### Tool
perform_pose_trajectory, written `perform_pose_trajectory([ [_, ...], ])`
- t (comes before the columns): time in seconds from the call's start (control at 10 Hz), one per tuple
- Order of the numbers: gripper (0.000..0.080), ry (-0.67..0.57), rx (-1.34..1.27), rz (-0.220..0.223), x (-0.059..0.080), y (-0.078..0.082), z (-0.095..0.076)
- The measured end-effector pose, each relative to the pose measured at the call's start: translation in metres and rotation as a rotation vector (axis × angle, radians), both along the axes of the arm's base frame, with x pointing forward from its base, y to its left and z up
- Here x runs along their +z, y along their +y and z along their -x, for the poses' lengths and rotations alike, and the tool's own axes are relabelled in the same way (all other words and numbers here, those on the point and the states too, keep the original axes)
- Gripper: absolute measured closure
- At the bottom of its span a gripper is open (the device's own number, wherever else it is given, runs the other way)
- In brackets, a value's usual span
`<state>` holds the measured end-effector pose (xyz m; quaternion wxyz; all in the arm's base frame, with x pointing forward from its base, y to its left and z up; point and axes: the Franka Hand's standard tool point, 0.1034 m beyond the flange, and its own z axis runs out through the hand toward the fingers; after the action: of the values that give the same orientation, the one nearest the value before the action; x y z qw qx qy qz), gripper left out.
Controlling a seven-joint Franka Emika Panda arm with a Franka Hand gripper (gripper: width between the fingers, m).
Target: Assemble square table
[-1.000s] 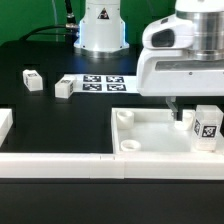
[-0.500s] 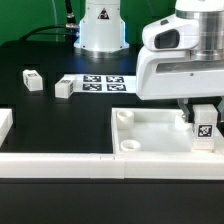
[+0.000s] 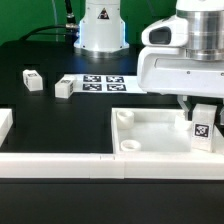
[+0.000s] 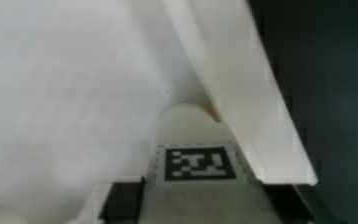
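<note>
A border bar [image 3: 60,160] is lying along the black counter's [image 3: 60,125] near edge. Just behind it, at the exterior view's right, the tabletop [image 3: 152,131] is sitting flat with a leg [image 3: 205,128] standing inside its rim. The gripper [image 3: 204,115] is straddling that leg, jaws closed on it and gripping it. Farther back, two loose legs [image 3: 64,88] are lying beside the marker board [image 3: 103,83].

No words, brand names or nos. legible anywhere; only b/w square code tags show. One tag is on the white leg [image 3: 203,127] at mid right of ext. view (same leg close-up in wrist view [image 4: 199,162]). Others are on the marker board [image 3: 103,83] upper centre, a loose leg [image 3: 31,78] & a second loose leg [image 3: 65,87] upper left. Dark emblem on the robot base [image 3: 100,13], top centre, is too small to read.
</note>
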<state>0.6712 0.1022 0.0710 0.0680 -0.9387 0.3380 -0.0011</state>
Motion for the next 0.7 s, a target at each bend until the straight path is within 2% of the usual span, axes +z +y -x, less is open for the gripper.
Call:
perform_pose_trajectory([
  [0.3,0.0511,0.059,-0.523,-0.067,-0.0011,0.0053,-0.0019],
  [0.5,0.0509,0.071,-0.804,-0.11,0.001,0.0068,-0.0035],
  [0.6,0.0509,0.083,-0.853,-0.118,0.0025,0.0065,-0.0038],
  [0.7,0.0434,0.087,-0.861,-0.121,0.0015,0.0073,-0.0033],
])
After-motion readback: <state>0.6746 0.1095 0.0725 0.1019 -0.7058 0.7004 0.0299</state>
